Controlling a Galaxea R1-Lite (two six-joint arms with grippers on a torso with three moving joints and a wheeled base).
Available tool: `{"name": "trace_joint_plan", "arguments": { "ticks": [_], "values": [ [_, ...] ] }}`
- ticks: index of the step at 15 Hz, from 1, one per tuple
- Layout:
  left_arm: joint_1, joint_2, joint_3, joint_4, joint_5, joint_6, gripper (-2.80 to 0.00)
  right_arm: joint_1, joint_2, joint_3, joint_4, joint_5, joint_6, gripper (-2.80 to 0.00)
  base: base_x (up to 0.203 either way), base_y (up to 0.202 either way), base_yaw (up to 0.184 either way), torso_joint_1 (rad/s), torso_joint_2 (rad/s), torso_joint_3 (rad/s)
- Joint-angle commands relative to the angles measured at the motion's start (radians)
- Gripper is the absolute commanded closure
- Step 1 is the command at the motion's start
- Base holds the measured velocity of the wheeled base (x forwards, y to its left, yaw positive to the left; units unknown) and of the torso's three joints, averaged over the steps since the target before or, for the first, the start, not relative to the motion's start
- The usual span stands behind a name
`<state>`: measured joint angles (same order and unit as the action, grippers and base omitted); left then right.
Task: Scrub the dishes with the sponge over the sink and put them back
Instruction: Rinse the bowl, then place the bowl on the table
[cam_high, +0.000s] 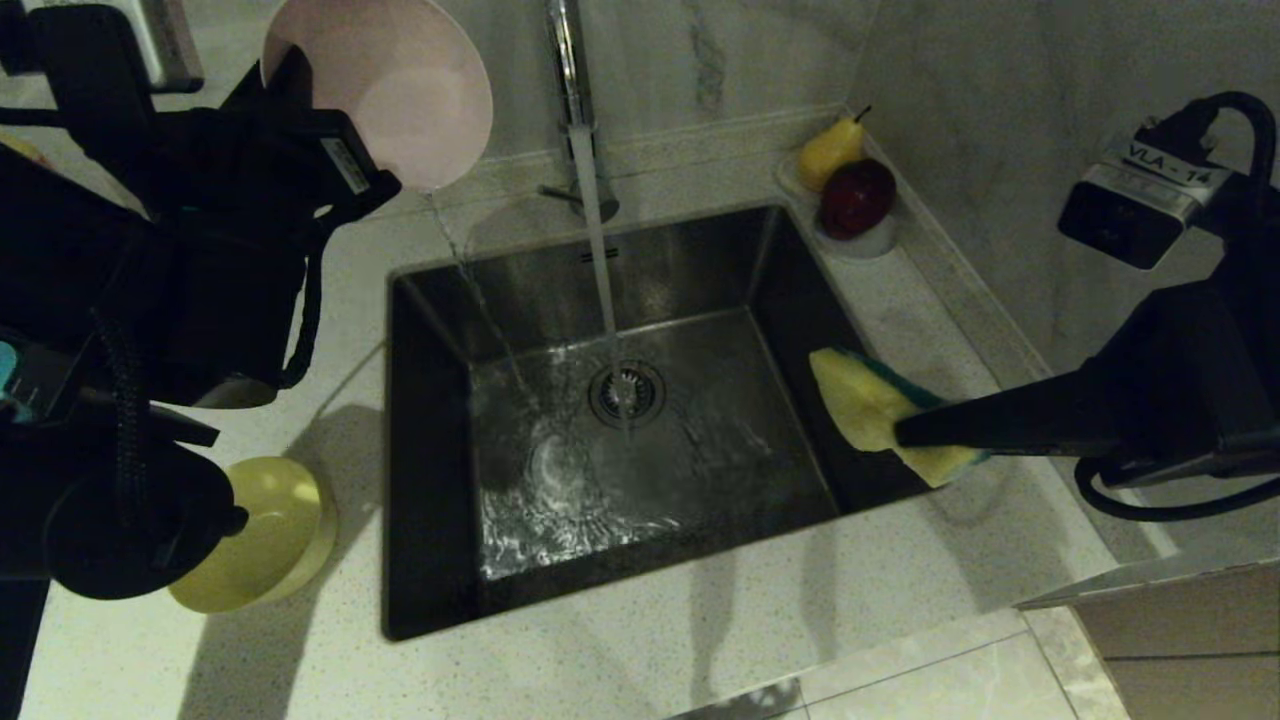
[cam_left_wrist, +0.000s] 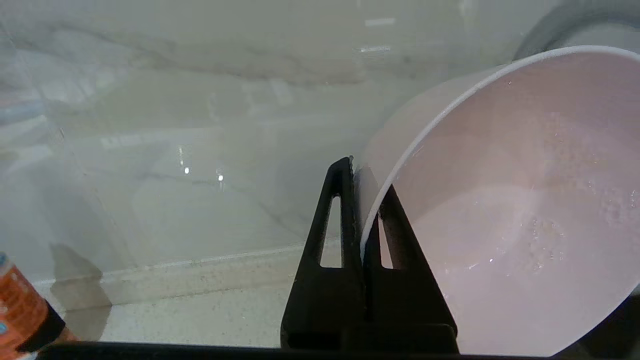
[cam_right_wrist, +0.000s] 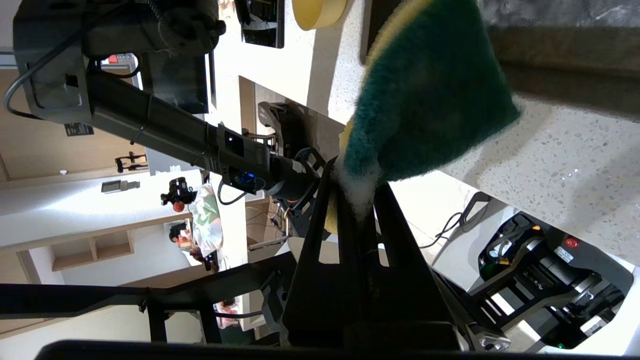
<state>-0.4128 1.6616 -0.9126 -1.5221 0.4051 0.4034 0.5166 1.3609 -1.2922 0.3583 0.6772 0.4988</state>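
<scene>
Head view: tipped pink bowl (cam_high: 400, 90) trickles water into sink (cam_high: 430, 300).

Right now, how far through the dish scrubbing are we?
Looks early. In hand: the left gripper pinches the rim of the pink bowl, tipped so water trickles into the sink; the right gripper holds the sponge over the sink's right edge, faucet running. Left: setting the pink bowl back, and the yellow bowl on the counter looks untouched. I see only part of a teal bowl.
</scene>
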Motion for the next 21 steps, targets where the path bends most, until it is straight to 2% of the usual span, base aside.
{"name": "trace_joint_plan", "arguments": {
  "ticks": [1,5,6,8,10,11,13,15,17,19,20,21],
  "values": [
    [0.000,-0.008,-0.008,-0.008,0.008,0.002,0.00,0.002,-0.006,-0.004,0.002,0.004,0.004,0.00,0.000,0.000,0.000,0.000,0.00,0.000],
    [0.002,-0.039,0.003,0.006,0.041,-0.008,0.00,0.002,-0.014,-0.002,0.005,0.004,0.009,0.00,0.000,0.000,0.000,0.000,0.00,0.000],
    [0.003,-0.049,0.001,0.087,0.095,-0.022,0.00,0.002,-0.009,0.001,0.004,0.005,0.009,0.00,0.000,0.000,0.000,0.000,0.00,0.000],
    [0.006,-0.080,-0.003,0.447,0.175,-0.085,0.00,0.000,-0.010,0.013,0.006,0.004,0.009,0.00,0.000,0.000,0.000,0.000,0.00,0.000],
    [0.007,-0.121,-0.031,0.803,0.200,-0.193,0.00,-0.001,-0.012,0.033,0.005,0.000,0.010,0.00,0.000,0.000,0.000,0.000,0.00,0.000],
    [0.007,-0.144,-0.066,1.001,0.185,-0.254,0.00,-0.001,-0.011,0.037,0.006,-0.001,0.009,0.00,0.000,0.000,0.000,0.000,0.00,0.000],
    [0.010,-0.188,-0.191,1.372,0.084,-0.384,0.00,-0.003,-0.015,0.045,0.008,-0.002,0.009,0.00,0.000,0.000,0.000,0.000,0.00,0.000],
    [0.027,-0.211,-0.367,1.639,-0.020,-0.535,0.00,-0.004,-0.026,0.057,0.014,-0.002,0.009,0.00,0.000,0.000,0.000,0.000,0.00,0.000],
    [0.074,-0.221,-0.506,1.896,-0.096,-0.708,0.00,-0.006,-0.035,0.081,0.011,-0.004,0.006,0.00,0.000,0.000,0.000,0.000,0.00,0.000],
    [0.161,-0.221,-0.580,2.020,-0.123,-0.884,0.00,-0.006,-0.032,0.093,0.011,-0.002,0.009,0.00,0.000,0.000,0.000,0.000,0.00,0.000],
    [0.203,-0.223,-0.596,2.046,-0.126,-0.920,0.00,-0.006,-0.032,0.093,0.013,-0.002,0.009,0.00,0.000,0.000,0.000,0.000,0.00,0.000],
    [0.249,-0.227,-0.603,2.050,-0.135,-0.931,0.00,-0.006,-0.032,0.093,0.016,-0.001,0.009,0.00,0.000,0.000,0.000,0.000,0.00,0.000]
  ]
}}
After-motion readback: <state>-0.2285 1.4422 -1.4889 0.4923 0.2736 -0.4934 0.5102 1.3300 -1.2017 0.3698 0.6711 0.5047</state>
